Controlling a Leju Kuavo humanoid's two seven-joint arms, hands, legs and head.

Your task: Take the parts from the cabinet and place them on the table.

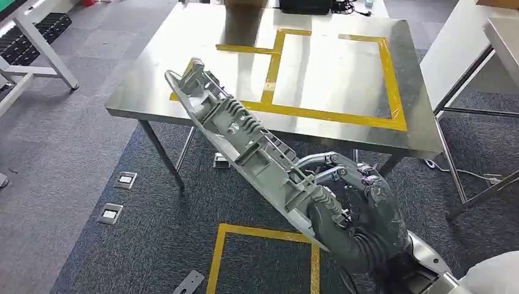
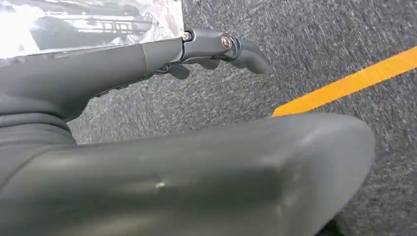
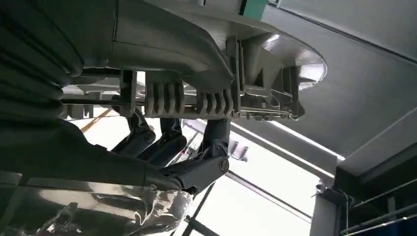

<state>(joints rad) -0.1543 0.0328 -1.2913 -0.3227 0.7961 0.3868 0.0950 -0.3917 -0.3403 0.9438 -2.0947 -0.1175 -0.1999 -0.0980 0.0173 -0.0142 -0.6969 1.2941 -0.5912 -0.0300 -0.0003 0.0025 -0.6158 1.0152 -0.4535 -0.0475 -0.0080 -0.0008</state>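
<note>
A long grey ribbed part (image 1: 245, 131) slants from the lower right up to the left, and its far end hangs over the front edge of the steel table (image 1: 153, 92). My right hand (image 1: 361, 208) grips its lower end, in front of and below the table edge. In the right wrist view the fingers (image 3: 167, 142) are wrapped under the part (image 3: 255, 83). My left hand (image 2: 147, 147) hangs over the carpet with its fingers (image 2: 211, 44) stretched out and nothing in it.
Yellow tape (image 1: 392, 79) marks a rectangle on the tabletop. Under the part, a yellow tape square (image 1: 263, 236) lies on the grey carpet, with floor sockets (image 1: 125, 179) to the left. White table frames stand at the far left (image 1: 49, 55) and right (image 1: 465, 92).
</note>
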